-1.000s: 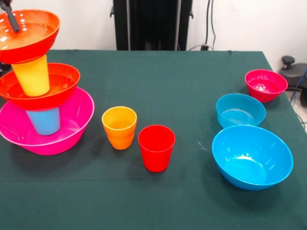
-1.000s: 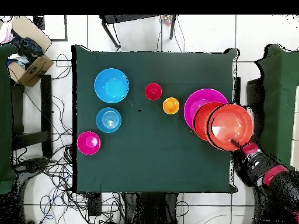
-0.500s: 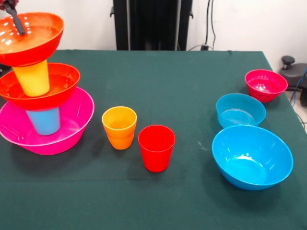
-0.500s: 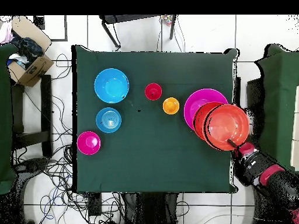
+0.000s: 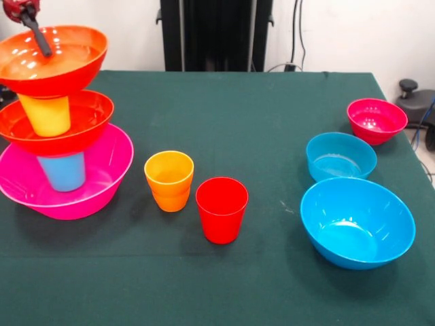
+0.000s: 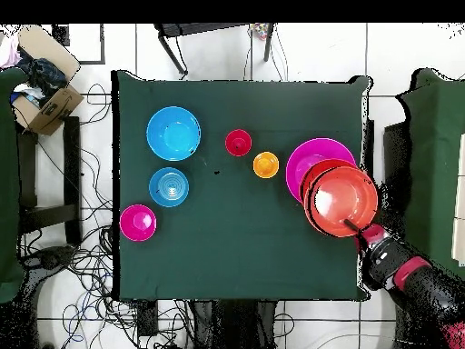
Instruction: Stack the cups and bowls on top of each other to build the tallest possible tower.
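Observation:
The tower stands at the left of the front view: a large pink bowl (image 5: 95,178) holds a light blue cup (image 5: 63,171), then an orange-red bowl (image 5: 81,122), a yellow cup (image 5: 45,114) and a second orange-red bowl (image 5: 58,61) on top. My gripper (image 5: 35,28) grips that top bowl's far rim, one finger inside it; it also shows in the overhead view (image 6: 357,224). An orange cup (image 5: 169,180) and a red cup (image 5: 221,209) stand loose beside the tower. A large blue bowl (image 5: 357,223), a small blue bowl (image 5: 340,155) and a small magenta bowl (image 5: 376,120) sit at the right.
The green table (image 5: 238,109) ends close to the left of the tower. The black pedestal (image 5: 215,34) stands at the far side. In the overhead view a cardboard box (image 6: 45,95) and cables lie on the floor beside the table.
The top orange-red bowl, held by my gripper, has moved right in the front view and now sits more squarely over the yellow cup. Nothing else moved.

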You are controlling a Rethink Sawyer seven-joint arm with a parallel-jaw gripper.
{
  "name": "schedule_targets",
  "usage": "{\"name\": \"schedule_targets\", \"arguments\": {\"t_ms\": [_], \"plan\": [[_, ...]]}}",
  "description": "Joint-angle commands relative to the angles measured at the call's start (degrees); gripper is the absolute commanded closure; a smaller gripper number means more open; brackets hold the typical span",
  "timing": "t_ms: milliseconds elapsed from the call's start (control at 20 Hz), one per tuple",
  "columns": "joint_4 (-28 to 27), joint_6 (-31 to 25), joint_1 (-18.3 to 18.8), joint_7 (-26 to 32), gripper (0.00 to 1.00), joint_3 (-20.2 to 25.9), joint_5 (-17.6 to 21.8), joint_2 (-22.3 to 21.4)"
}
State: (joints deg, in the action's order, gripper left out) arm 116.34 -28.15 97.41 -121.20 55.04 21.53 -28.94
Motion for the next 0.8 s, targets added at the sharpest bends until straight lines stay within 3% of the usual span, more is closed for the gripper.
{"name": "schedule_targets", "arguments": {"t_ms": [50,800], "plan": [[2.98,0.11,-1.91,5.62,1.00,-1.72,4.52,1.88],[1.01,-1.27,-2.55,5.95,1.00,-1.50,3.97,3.17]]}}
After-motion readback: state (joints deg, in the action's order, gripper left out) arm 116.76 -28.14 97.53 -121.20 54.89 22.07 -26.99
